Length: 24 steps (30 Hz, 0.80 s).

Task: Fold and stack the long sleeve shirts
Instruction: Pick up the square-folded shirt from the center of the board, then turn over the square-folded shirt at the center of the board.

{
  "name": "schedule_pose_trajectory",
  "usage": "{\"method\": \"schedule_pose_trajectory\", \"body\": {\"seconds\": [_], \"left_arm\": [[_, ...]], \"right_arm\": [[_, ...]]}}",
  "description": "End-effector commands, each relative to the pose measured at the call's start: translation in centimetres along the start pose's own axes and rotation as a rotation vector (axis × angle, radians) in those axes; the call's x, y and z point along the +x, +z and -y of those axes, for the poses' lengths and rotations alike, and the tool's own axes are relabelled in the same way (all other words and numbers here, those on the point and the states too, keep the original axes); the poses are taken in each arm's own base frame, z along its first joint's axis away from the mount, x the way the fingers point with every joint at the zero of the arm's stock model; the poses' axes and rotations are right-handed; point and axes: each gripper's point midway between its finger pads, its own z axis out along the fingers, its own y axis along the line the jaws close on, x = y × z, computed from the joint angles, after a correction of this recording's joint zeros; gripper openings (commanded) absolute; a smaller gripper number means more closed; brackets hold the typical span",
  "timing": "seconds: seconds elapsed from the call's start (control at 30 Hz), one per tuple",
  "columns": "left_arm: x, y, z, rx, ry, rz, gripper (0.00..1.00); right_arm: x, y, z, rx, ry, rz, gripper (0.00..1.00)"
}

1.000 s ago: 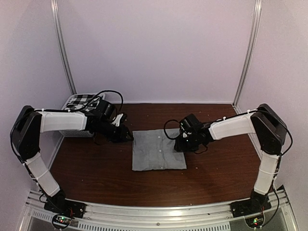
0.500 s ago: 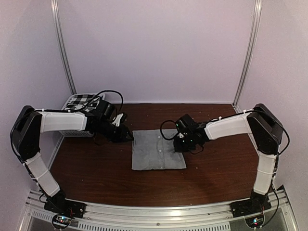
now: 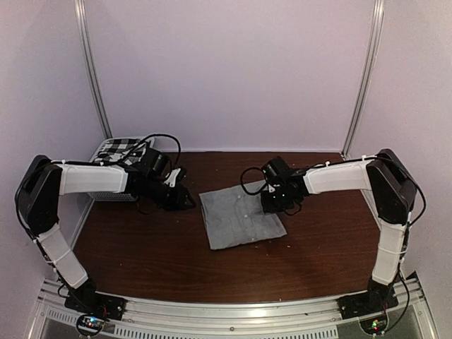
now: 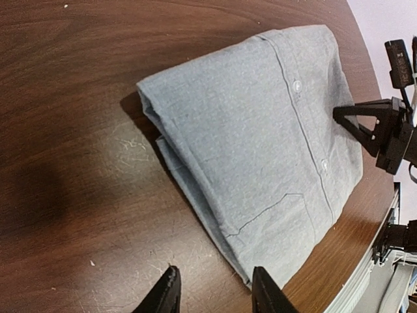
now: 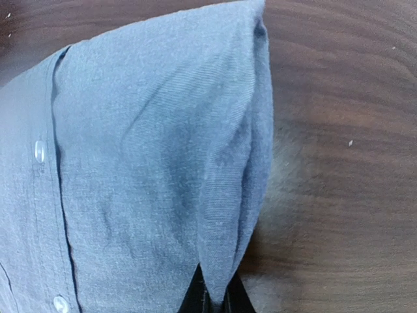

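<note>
Pinching the right edge of the light grey shirt [image 5: 150, 163], the right tool [image 5: 214, 297] has its two fingers closed tight on a fold of the cloth, which rises from the bench [image 3: 318, 247] into a small ridge at that grip. The shirt is folded into a compact rectangle with the button placket facing up and two buttons showing. It lies in the middle of the bench, skewed so that its near corners swing toward the right. Across from it, the left tool [image 4: 215, 287] hangs low over bare wood just beside the shirt's left edge, fingers apart and holding nothing; whether a fingertip touches the cloth cannot be told. Layered folds show along that left edge. Farther out, behind the left arm at the far left of the bench, a white slatted basket [image 3: 97, 154] stands against the wall, and the black-and-white checked shirt [image 3: 119, 147] lies bunched inside it, well apart from the grey one.
</note>
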Motion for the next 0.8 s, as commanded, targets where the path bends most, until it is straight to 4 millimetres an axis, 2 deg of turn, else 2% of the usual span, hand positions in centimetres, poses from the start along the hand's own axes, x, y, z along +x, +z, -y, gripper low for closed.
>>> {"method": "schedule_pose_trajectory", "body": {"seconds": [0.0,0.17,0.43,0.57,0.77], "left_arm": [[-0.5,-0.5,0.5,0.022,0.033,0.024,0.38],[-0.2,-0.6,0.4,0.017,0.038,0.024,0.38],[0.4,-0.7,0.3,0.024,0.037,0.024,0.38],[0.6,-0.8,0.3,0.029,0.038,0.026,0.38],[0.6,-0.7,0.6,0.048,0.036,0.028,0.38]], "right_arm": [[-3.0,-0.7,3.0,0.096,-0.043,0.055,0.00],[-5.6,-1.1,6.2,0.163,-0.062,0.079,0.00],[-9.3,-1.2,9.6,0.217,-0.079,0.111,0.00],[-9.9,-0.9,10.2,0.216,-0.072,0.105,0.00],[-10.1,-1.5,9.7,0.184,-0.075,0.101,0.00]]}}
